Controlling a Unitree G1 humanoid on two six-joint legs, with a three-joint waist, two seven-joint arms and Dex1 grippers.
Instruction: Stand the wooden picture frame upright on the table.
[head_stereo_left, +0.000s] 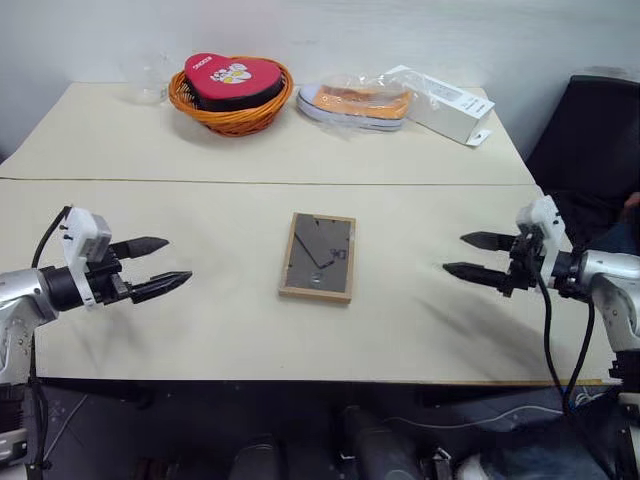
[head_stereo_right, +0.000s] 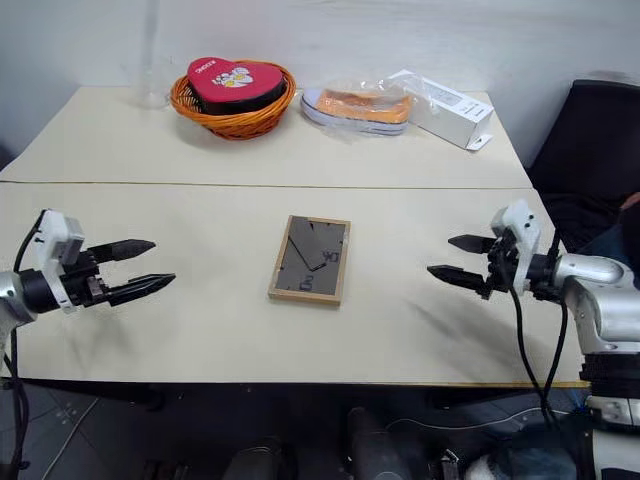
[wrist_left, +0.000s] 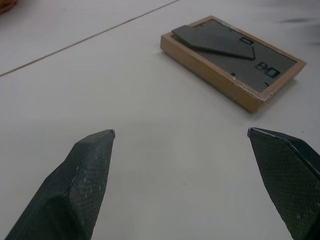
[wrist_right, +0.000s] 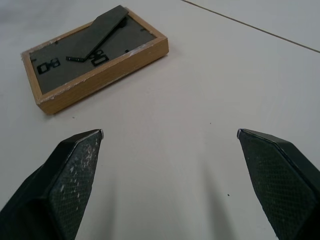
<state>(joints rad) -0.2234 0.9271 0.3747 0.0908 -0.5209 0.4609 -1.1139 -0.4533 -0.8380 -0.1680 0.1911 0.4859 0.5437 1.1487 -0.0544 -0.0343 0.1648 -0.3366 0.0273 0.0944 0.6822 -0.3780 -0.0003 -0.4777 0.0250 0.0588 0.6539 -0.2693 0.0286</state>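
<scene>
The small rectangular light-wood picture frame (head_stereo_left: 318, 257) lies flat, face down, on the cream-beige tabletop (head_stereo_left: 200, 320). Its dark grey backing faces up, with the fold-out stand (wrist_left: 212, 41) partly raised off it. The frame sits between the two pincers, well apart from each, on the near side of the thin seam line.

The left gripper (head_stereo_left: 153, 265) hovers above the table with its two black fingers spread wide and nothing between them. The frame lies ahead of its fingertips (wrist_left: 95, 150), off toward the right-hand finger. The right gripper (head_stereo_left: 478, 256) mirrors this: fingers spread wide, empty, the frame ahead of it and toward its left-hand finger. Both point inward toward the frame and slightly downward.

Handling judgement: the frame appears rigid and light. The wooden rim (wrist_right: 107, 67) is thick enough to offer a firm pinch across its two long edges. The front may carry a glazed picture, so treat it as fragile and avoid dropping or sliding it hard. The thin stand looks like the weakest part; do not grip the frame by it.

Recommended hold: one pincer closes across the long wooden edges near one end. The other pincer swings out the stand before the frame is set upright.
</scene>
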